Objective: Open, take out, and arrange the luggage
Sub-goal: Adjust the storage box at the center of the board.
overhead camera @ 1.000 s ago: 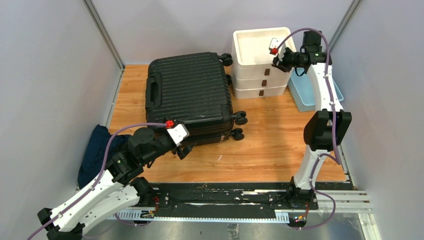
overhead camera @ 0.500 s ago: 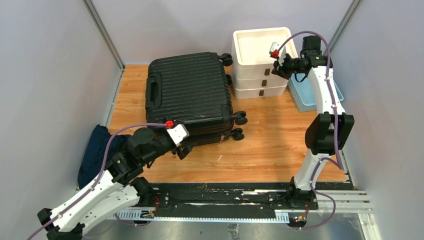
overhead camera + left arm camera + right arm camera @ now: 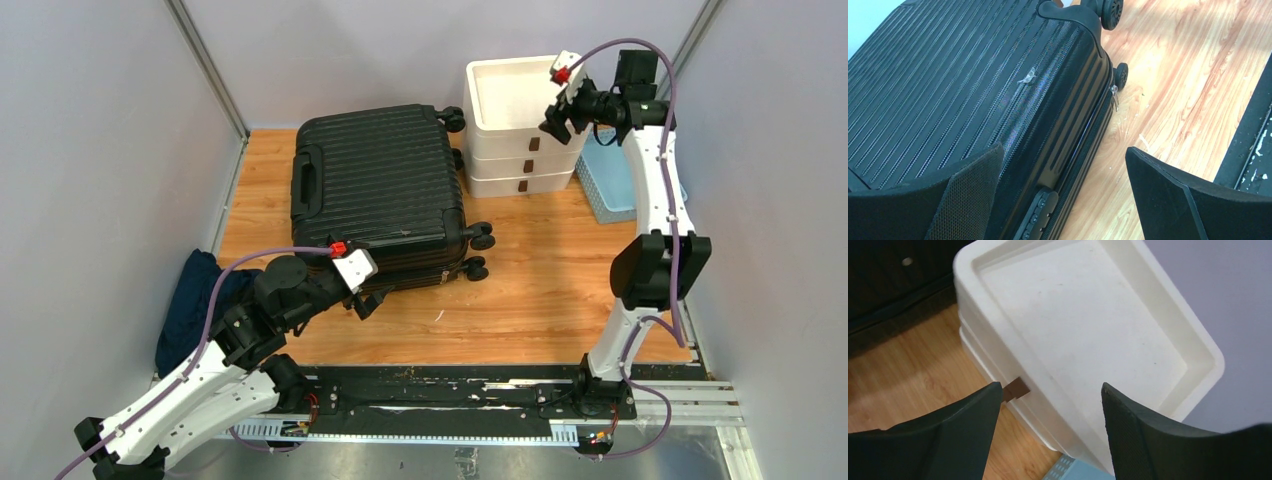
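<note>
Lying flat and shut in top view, luggage (image 3: 380, 190) occupies far-left part of table (image 3: 540, 290), wheels toward right edge. White drawer unit (image 3: 505, 165) just beside it at far-right corner. Left fingers (image 3: 366, 303) at luggage's near side; right fingers (image 3: 551, 127) above drawer unit.

Left wrist: left fingers (image 3: 973, 190) spread wide, empty; ribbed shell below, zipper pull (image 3: 1114, 95) near wheel.

Right wrist: right fingers (image 3: 948, 430) apart, holding nothing, over drawer unit's open top tray.

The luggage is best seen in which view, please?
The top external view: the whole closed luggage lies flat, wheels and handle visible. Left wrist shows only part of it; right wrist, a dark corner.
</note>
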Tool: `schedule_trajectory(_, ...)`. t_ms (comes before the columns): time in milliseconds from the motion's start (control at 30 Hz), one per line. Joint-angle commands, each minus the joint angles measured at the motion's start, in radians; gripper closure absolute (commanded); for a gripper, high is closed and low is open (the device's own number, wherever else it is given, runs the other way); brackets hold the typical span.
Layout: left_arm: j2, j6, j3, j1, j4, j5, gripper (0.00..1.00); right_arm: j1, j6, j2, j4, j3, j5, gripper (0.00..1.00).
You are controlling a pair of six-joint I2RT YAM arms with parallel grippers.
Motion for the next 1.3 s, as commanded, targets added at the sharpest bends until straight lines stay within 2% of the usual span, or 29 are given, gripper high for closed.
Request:
schedule_trajectory(0, -0.005, 0.005, -0.013, 0.005, 0.021, 0.000, 0.00, -0.003, 0.278, 0.090, 0.150, 0.099, 0.136, 0.25)
schedule_trajectory(100, -0.003, 0.007, -0.013, 0.005, 0.021, 0.000, 0.00, -0.031, 0.435, 0.113, 0.241, 0.104, 0.192, 0.26)
schedule_trajectory(367, 0.006, 0.008, -0.013, 0.005, 0.021, 0.011, 0.00, -0.059, 0.637, 0.158, 0.351, 0.103, 0.453, 0.29)
schedule_trajectory(433, 0.004, 0.008, -0.012, 0.005, 0.021, 0.011, 0.00, -0.061, 0.695, 0.175, 0.364, 0.107, 0.512, 0.32)
schedule_trajectory(600, 0.008, 0.011, -0.015, 0.005, 0.021, 0.006, 0.00, -0.061, 0.769, 0.237, 0.370, 0.131, 0.621, 0.48)
schedule_trajectory(833, 0.021, 0.013, -0.015, 0.005, 0.020, 0.000, 0.00, -0.079, 0.823, 0.284, 0.393, 0.130, 0.591, 0.69)
schedule_trajectory(933, 0.024, 0.013, -0.013, 0.005, 0.018, 0.000, 0.00, -0.088, 0.835, 0.280, 0.392, 0.125, 0.560, 0.85)
schedule_trajectory(1000, 0.022, 0.013, -0.013, 0.004, 0.018, 0.000, 0.00, -0.091, 0.844, 0.262, 0.387, 0.113, 0.537, 0.92)
schedule_trajectory(1133, 0.016, 0.011, -0.012, 0.004, 0.017, 0.003, 0.00, -0.090, 0.869, 0.183, 0.398, 0.029, 0.504, 1.00)
schedule_trajectory(1267, 0.005, 0.009, -0.012, 0.005, 0.019, 0.010, 0.00, -0.088, 0.889, 0.065, 0.437, -0.103, 0.487, 1.00)
